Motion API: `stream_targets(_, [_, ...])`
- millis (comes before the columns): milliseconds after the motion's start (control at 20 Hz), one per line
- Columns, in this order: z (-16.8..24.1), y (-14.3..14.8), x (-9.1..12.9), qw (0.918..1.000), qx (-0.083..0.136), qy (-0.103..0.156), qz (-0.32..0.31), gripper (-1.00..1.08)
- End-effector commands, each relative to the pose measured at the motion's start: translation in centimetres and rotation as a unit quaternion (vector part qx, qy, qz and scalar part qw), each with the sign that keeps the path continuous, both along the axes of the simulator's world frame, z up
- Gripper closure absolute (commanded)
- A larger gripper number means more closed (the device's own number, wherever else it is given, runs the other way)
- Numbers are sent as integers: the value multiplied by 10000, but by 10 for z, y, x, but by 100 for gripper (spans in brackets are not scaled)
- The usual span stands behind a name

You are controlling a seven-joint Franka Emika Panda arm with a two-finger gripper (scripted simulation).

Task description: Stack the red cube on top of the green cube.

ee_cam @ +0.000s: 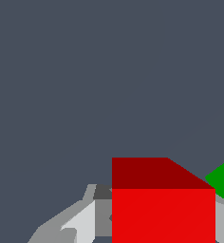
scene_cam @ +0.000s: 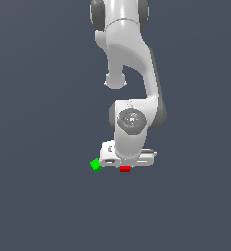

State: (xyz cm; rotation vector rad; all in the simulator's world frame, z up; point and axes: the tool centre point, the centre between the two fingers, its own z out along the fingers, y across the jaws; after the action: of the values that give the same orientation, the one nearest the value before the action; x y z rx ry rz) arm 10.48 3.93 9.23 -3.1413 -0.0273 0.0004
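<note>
Since the red cube sits right at the claw, most of the risk lies in how well it is held.

Red cube: the red cube [ee_cam: 163,209] fills the near part of the wrist view between the grey fingers [ee_cam: 80,223]; in the exterior view only a sliver of it [scene_cam: 125,168] shows under the hand.

Claw: the claw [scene_cam: 126,165] looks closed on the red cube, with a finger close against each side, though the contact itself is hidden and I cannot tell whether the cube is off the floor.

Green cube: the green cube [scene_cam: 95,164] lies just beside the hand, toward the exterior view's left, turned at an angle; in the wrist view a corner of it [ee_cam: 223,179] peeps past the red one.

Risk of a knock: the two cubes are so near that a sideways move at low height would likely shove the green one away.

Risk of a bad seat: because the green cube is turned, the red one may land skewed and slide off.

Risk of slip: a shallow or off-centre hold could let the cube twist when raised.

Arm: the arm [scene_cam: 132,54] reaches down from the top of the exterior view, wrist bent and hand pointing straight down at the floor [scene_cam: 39,196].
</note>
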Motion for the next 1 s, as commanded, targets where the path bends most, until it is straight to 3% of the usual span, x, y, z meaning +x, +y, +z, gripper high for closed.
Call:
stream_targets(0, [-6,-26,-7,10000,0,-4,-2,108])
stream_targets(500, [-28,-113,-27,10000,-2,-2,-2,108])
stream_targets(950, [-33,-131,-30,10000,-2,-1,1,108])
